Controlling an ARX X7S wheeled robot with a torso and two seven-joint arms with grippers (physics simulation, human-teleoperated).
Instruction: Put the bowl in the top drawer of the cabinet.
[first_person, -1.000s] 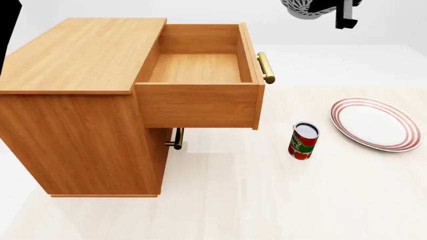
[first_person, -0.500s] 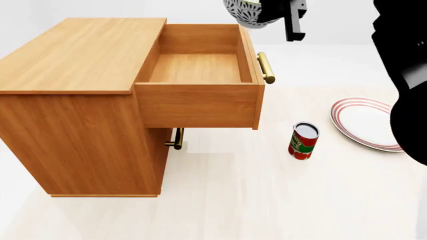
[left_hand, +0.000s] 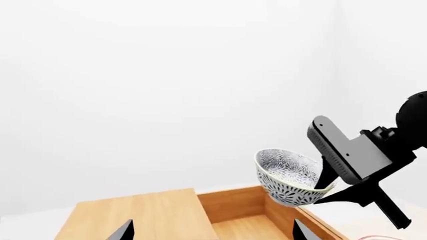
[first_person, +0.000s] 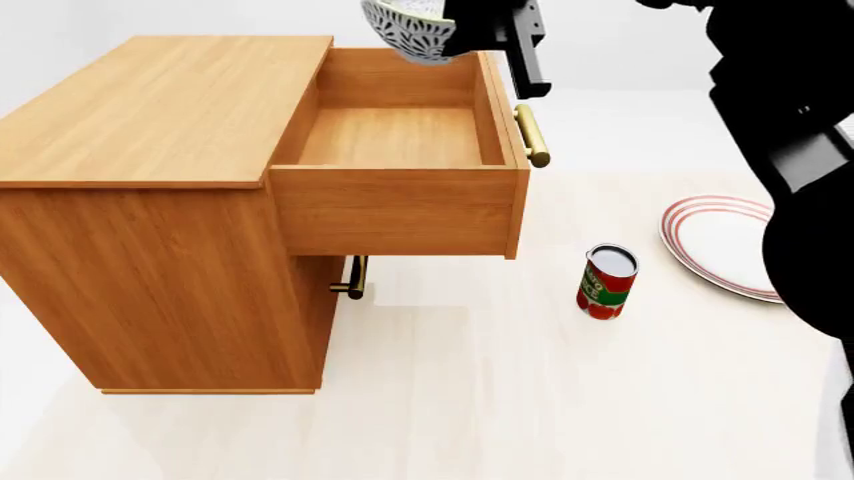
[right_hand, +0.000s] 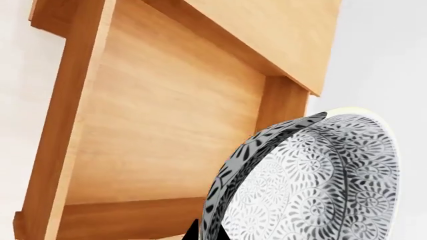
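The speckled blue-grey bowl (first_person: 404, 30) hangs tilted in the air over the back end of the open top drawer (first_person: 398, 135) of the wooden cabinet (first_person: 147, 150). My right gripper (first_person: 470, 22) is shut on the bowl's rim. In the right wrist view the bowl (right_hand: 313, 175) fills the near side, its rim pinched between the right gripper's (right_hand: 208, 234) two black fingertips above the bare drawer floor (right_hand: 160, 130). My left gripper (left_hand: 213, 235) stands open away from the cabinet, looking at the bowl (left_hand: 290, 175) and the right gripper (left_hand: 327, 192).
A red can (first_person: 607, 282) stands on the pale floor right of the drawer front, and a red-ringed white plate (first_person: 718, 245) lies farther right, partly behind my black right arm (first_person: 801, 150). The drawer's brass bar handle (first_person: 531, 135) sticks out rightwards. The lower drawer's handle (first_person: 351, 277) shows beneath.
My right gripper has carried the bowl leftward, from right of the drawer to above its back end. More of the right arm now covers the plate's side.
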